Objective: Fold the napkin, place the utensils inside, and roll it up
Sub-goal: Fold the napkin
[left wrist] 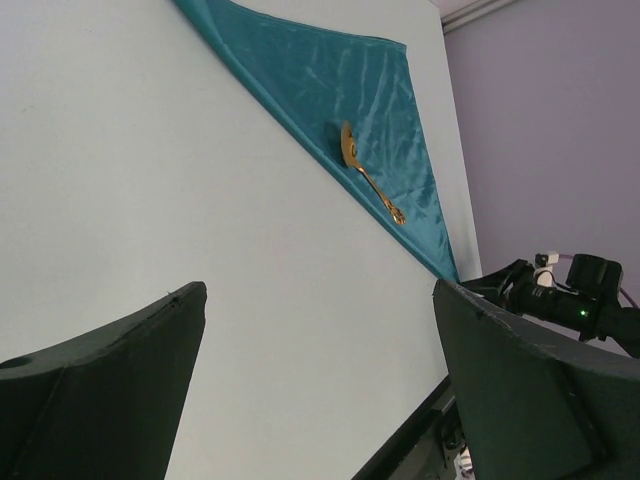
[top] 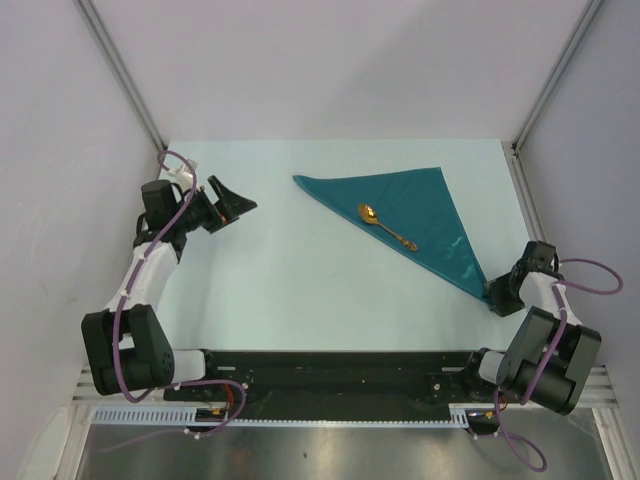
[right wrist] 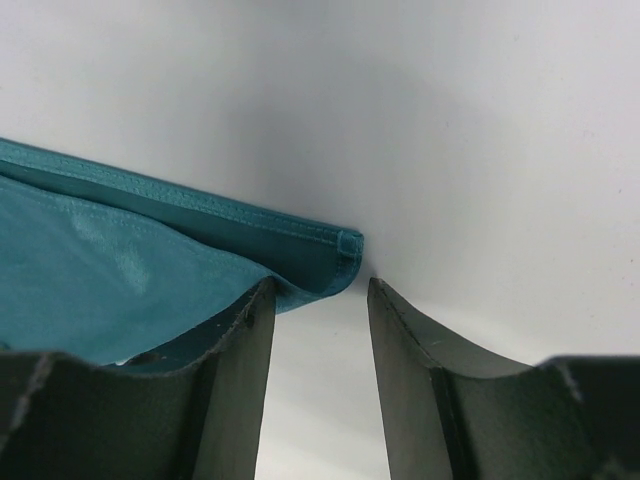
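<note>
Teal napkin (top: 410,215) folded to triangle, spoon (top: 385,226) lying mid-napkin. My right pincer (right wrist: 320,290) part-open at napkin's near corner, gripping nothing; left pincer (top: 235,200) wide open, well left of napkin. I'd seat both layers before closing.

Hidden: the napkin (top: 400,215) corner under the right gripper (top: 497,296)

From above, the napkin's tip near the right edge of the tabletop (top: 300,270) is hidden beneath the right gripper; contact cannot be told. The right wrist view cuts the napkin at its left border and hides part behind one of the fingers (right wrist: 235,390). The left wrist view crops the napkin's far edge.
</note>
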